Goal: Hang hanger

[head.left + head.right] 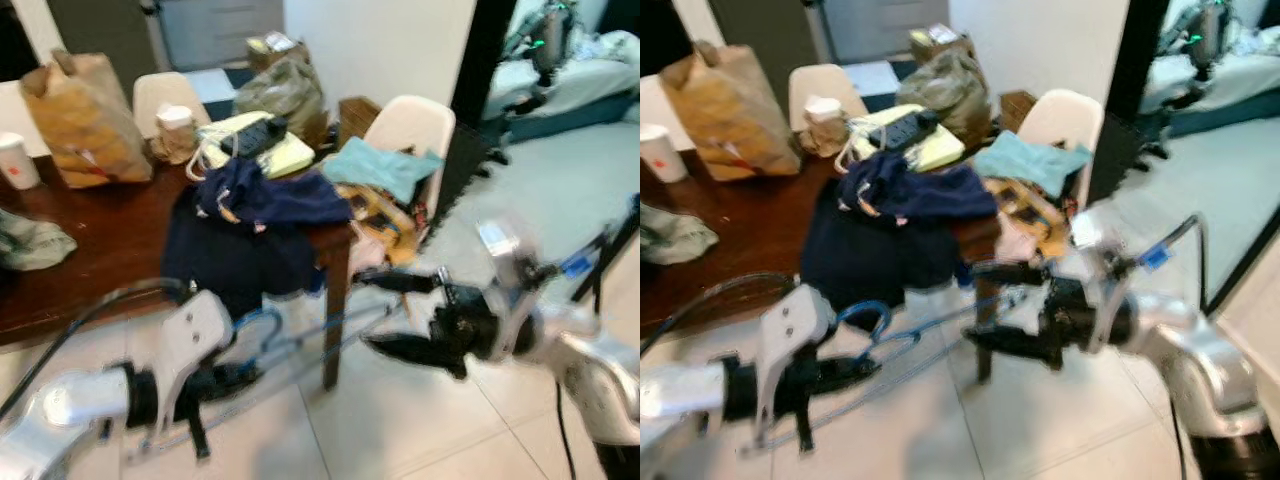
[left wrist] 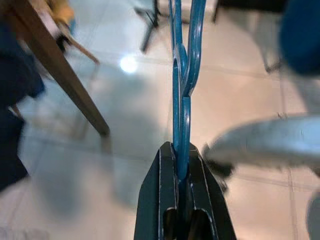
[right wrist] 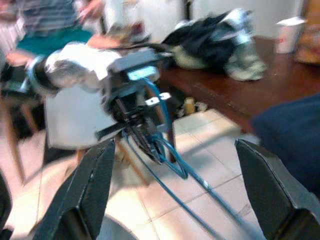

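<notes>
Left gripper [image 2: 182, 200]: low at the robot's left, above the tiled floor [image 1: 420, 420]; fingers pressed together on the thin blue wire hanger [image 1: 265, 335], pinching it near the hook end.
Hanger posn: held roughly level over the floor in front of the table leg [image 1: 335, 310], wire running from the left gripper toward the right gripper; the wrist view shows the blue wire rising straight out from betw. the pads.
Right gripper [image 1: 395, 315]: to the robot's right at approx. the same height; two long black fingers [image 3: 85, 195] spread wide, one above and one below the hanger's far end; contact can't be told (blur).
Dark wooden table [image 1: 110, 250]: behind the arms. Carries a navy garment [image 1: 245, 225] draped over the edge, a brown paper bag [image 1: 85, 120], a white paper cup [image 1: 15, 160] w/ a red mark, a black power strip [image 1: 260, 135] on pale yellow sheets.
White plastic chair [image 1: 415, 125]: at the table's right end, w/ a teal cloth [image 1: 380, 165] over it.
Labels/writing: none legible; cup mark too blurred to read.
Person: right wrist view, striped top [image 3: 42, 15], seated in the background.
</notes>
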Controlling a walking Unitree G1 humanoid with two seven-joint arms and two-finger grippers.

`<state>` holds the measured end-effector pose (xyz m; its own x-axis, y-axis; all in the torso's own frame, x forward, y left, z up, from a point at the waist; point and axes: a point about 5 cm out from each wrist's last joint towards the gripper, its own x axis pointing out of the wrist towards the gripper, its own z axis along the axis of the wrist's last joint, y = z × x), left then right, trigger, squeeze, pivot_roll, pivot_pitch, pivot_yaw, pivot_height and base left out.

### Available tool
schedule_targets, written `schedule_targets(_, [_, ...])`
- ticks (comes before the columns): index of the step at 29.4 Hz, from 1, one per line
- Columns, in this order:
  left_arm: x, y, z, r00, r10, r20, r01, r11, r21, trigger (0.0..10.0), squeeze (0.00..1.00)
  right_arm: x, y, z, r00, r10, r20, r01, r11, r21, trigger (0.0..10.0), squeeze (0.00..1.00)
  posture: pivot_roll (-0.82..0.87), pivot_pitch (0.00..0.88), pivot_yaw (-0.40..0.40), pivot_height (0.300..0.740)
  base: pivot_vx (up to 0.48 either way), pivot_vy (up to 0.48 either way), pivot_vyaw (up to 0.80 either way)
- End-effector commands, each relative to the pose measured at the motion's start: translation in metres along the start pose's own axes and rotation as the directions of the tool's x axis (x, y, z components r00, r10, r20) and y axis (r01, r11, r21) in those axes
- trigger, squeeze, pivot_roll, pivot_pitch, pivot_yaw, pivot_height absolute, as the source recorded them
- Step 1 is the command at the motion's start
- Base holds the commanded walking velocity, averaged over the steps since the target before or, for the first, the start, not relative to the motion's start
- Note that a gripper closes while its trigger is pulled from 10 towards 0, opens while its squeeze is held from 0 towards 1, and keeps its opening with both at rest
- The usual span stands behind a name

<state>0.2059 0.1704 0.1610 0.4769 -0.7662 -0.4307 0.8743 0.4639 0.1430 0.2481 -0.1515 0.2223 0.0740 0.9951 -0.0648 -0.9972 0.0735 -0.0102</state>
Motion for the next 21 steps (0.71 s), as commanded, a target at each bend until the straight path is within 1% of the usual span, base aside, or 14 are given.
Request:
schedule_targets(1, [0.002, -0.003, -0.001, 0.998, -0.063, -0.027, 0.064, 0.997, 0.038, 10.0, 0.0, 0.01, 0.005, 0.003, 0.997, 0.043, -0.067, -0.048, 0.996, -0.073, 10.0, 0.0, -0.01, 0.048, 0.007, 0.74, 0.0, 0.0, 0.0])
schedule_targets(2, [0.002, -0.003, -0.001, 0.998, -0.063, -0.027, 0.064, 0.997, 0.038, 10.0, 0.0, 0.01, 0.005, 0.003, 0.997, 0.043, -0.067, -0.048, 0.996, -0.073, 10.0, 0.0, -0.01, 0.048, 0.007, 0.74, 0.0, 0.0, 0.0])
schedule_targets(4, [0.004, -0.005, 0.0, 0.994, -0.1, -0.034, 0.102, 0.993, 0.053, 10.0, 0.0, 0.016, 0.006, 0.005, 0.992, 0.058, -0.111, -0.071, 0.991, -0.114, 10.0, 0.0, -0.02, 0.046, 0.01, 0.74, 0.0, 0.0, 0.0])
schedule_targets(5, [0.004, -0.005, 0.0, 0.994, -0.1, -0.034, 0.102, 0.993, 0.053, 10.0, 0.0, 0.016, 0.006, 0.005, 0.992, 0.058, -0.111, -0.071, 0.991, -0.114, 10.0, 0.0, -0.02, 0.046, 0.01, 0.74, 0.0, 0.0, 0.0])
schedule_targets(7, [0.008, -0.005, 0.002, 0.991, -0.127, -0.039, 0.129, 0.989, 0.074, 10.0, 0.0, 0.023, 0.007, 0.007, 0.984, 0.061, -0.166, -0.089, 0.981, -0.17, 10.0, 0.0, -0.02, 0.048, 0.013, 0.74, 0.0, 0.0, 0.0])
schedule_targets(10, [0.009, -0.004, 0.002, 0.99, -0.134, -0.039, 0.137, 0.987, 0.081, 10.0, 0.0, 0.026, 0.007, 0.007, 0.98, 0.059, -0.189, -0.095, 0.977, -0.19, 10.0, 0.0, -0.02, 0.048, 0.013, 0.74, 0.0, 0.0, 0.0])
schedule_targets(12, [0.013, -0.003, 0.002, 0.989, -0.141, -0.041, 0.145, 0.984, 0.106, 10.0, 0.0, 0.033, 0.006, 0.0, 0.961, 0.039, -0.275, -0.108, 0.964, -0.243, 10.0, 0.0, -0.02, 0.048, 0.014, 0.74, 0.0, 0.0, 0.0])
schedule_targets(13, [0.016, -0.002, 0.004, 0.989, -0.143, -0.035, 0.146, 0.983, 0.115, 10.0, 0.0, 0.039, 0.006, -0.006, 0.95, 0.033, -0.311, -0.117, 0.96, -0.254, 10.0, 0.0, -0.03, 0.049, 0.014, 0.74, 0.0, 0.0, 0.0])
schedule_targets(15, [0.016, -0.002, 0.004, 0.989, -0.143, -0.035, 0.146, 0.983, 0.115, 10.0, 0.0, 0.039, 0.006, -0.006, 0.95, 0.033, -0.311, -0.117, 0.96, -0.254, 10.0, 0.0, -0.03, 0.049, 0.014, 0.74, 0.0, 0.0, 0.0])
schedule_targets(18, [0.024, -0.003, 0.009, 0.986, -0.164, -0.013, 0.164, 0.976, 0.142, 10.0, 0.0, 0.051, 0.012, -0.024, 0.916, 0.053, -0.398, -0.165, 0.954, -0.252, 10.0, 0.0, -0.03, 0.048, 0.014, 0.74, 0.0, 0.0, 0.0])
schedule_targets(20, [0.026, -0.004, 0.011, 0.984, -0.181, -0.005, 0.179, 0.972, 0.152, 10.0, 0.0, 0.056, 0.015, -0.03, 0.905, 0.062, -0.42, -0.18, 0.952, -0.249, 10.0, 0.0, -0.03, 0.05, 0.015, 0.74, 0.0, 0.0, 0.0])
schedule_targets(21, [0.026, -0.005, 0.012, 0.982, -0.188, -0.006, 0.186, 0.97, 0.155, 10.0, 0.0, 0.058, 0.015, -0.031, 0.905, 0.061, -0.421, -0.179, 0.952, -0.246, 8.5, 0.0, -0.03, 0.051, 0.016, 0.74, 0.0, 0.0, 0.0])
